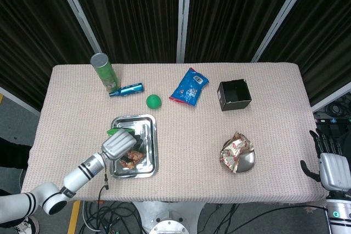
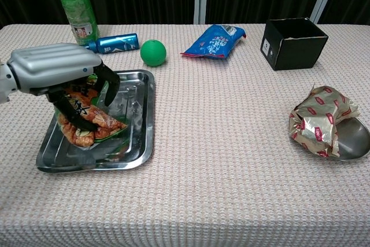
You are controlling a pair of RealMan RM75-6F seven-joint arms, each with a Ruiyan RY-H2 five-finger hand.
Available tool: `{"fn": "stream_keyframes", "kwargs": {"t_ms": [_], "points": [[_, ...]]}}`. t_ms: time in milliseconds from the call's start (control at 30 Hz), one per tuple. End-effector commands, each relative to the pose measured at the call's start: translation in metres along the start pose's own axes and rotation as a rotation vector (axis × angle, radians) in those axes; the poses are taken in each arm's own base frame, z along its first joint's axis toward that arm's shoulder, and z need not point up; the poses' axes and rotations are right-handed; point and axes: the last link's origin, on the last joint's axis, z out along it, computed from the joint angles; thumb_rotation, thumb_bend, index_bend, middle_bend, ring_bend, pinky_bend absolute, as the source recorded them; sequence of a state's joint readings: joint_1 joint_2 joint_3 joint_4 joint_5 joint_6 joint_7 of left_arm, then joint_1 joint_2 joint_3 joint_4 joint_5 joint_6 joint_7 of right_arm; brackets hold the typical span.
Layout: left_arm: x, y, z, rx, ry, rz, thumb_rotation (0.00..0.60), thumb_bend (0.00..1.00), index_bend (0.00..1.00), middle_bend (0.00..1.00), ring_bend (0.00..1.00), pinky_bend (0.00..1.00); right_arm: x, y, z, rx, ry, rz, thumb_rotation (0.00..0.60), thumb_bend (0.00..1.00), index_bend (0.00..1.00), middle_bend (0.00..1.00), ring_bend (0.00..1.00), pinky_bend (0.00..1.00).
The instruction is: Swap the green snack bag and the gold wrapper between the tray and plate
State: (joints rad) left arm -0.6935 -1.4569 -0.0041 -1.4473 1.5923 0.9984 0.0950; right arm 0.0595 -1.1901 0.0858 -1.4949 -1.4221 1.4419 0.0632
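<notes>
My left hand [image 2: 55, 76] [image 1: 119, 144] grips the green snack bag [image 2: 85, 118] [image 1: 130, 154] and holds it tilted a little above the floor of the steel tray [image 2: 137, 143] [image 1: 149, 160]. The bag's orange printed face shows below the fingers. The crumpled gold wrapper [image 2: 318, 121] [image 1: 235, 150] lies on the small metal plate [image 2: 354, 140] [image 1: 248, 160] at the right. My right hand [image 1: 331, 163] hangs off the table's right edge, fingers spread, holding nothing; the chest view does not show it.
Along the back stand a green can [image 2: 74, 5] [image 1: 103, 72], a blue bottle [image 2: 111, 43] [image 1: 126, 89], a green ball [image 2: 153, 52] [image 1: 153, 101], a blue snack bag [image 2: 215, 40] [image 1: 189, 86] and a black open box [image 2: 293, 43] [image 1: 234, 95].
</notes>
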Motion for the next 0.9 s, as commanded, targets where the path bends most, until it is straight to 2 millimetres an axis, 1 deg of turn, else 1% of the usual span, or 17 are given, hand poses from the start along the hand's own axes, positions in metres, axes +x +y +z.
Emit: {"fn": "stream_keyframes", "kwargs": {"t_ms": [33,233,333,400,500,600,733,767,900], "points": [[0.000,0.000,0.001,-0.001,0.003,-0.007,0.600,0.41,0.55,0.48,0.48,0.77,0.000,0.000,0.000,0.001,-0.002,0.001,0.600,0.25,0.00,0.00,0.00,0.00],[0.001,0.002,0.003,-0.011,0.031,-0.012,0.600,0.42,0.55,0.49,0.49,0.78,0.001,0.001,0.000,0.000,0.003,0.003,0.600,0.25,0.00,0.00,0.00,0.00],[0.011,0.001,0.009,-0.021,0.065,-0.003,0.600,0.42,0.55,0.49,0.49,0.78,0.003,0.001,0.000,0.003,0.011,0.004,0.600,0.25,0.00,0.00,0.00,0.00],[0.023,0.003,0.018,-0.035,0.098,-0.004,0.600,0.41,0.55,0.49,0.49,0.78,0.004,0.001,-0.001,0.006,0.015,0.003,0.600,0.25,0.00,0.00,0.00,0.00],[0.043,0.011,0.037,-0.069,0.147,-0.011,0.600,0.41,0.55,0.49,0.49,0.78,0.004,0.001,-0.002,0.005,0.017,0.005,0.600,0.25,0.00,0.00,0.00,0.00],[0.057,0.023,0.060,-0.103,0.164,-0.045,0.600,0.41,0.55,0.49,0.49,0.78,0.003,0.002,-0.003,0.001,0.018,0.011,0.600,0.25,0.00,0.00,0.00,0.00],[0.064,0.039,0.092,-0.138,0.162,-0.063,0.600,0.42,0.55,0.49,0.49,0.78,0.004,0.005,-0.004,-0.007,0.042,0.024,0.600,0.25,0.00,0.00,0.00,0.00],[0.064,0.044,0.102,-0.144,0.159,-0.063,0.600,0.42,0.55,0.49,0.49,0.78,0.004,0.007,-0.004,-0.011,0.047,0.026,0.600,0.26,0.00,0.00,0.00,0.00],[0.061,0.056,0.128,-0.160,0.149,-0.073,0.600,0.42,0.55,0.49,0.49,0.78,0.004,0.010,-0.006,-0.017,0.047,0.030,0.600,0.26,0.00,0.00,0.00,0.00]]}}
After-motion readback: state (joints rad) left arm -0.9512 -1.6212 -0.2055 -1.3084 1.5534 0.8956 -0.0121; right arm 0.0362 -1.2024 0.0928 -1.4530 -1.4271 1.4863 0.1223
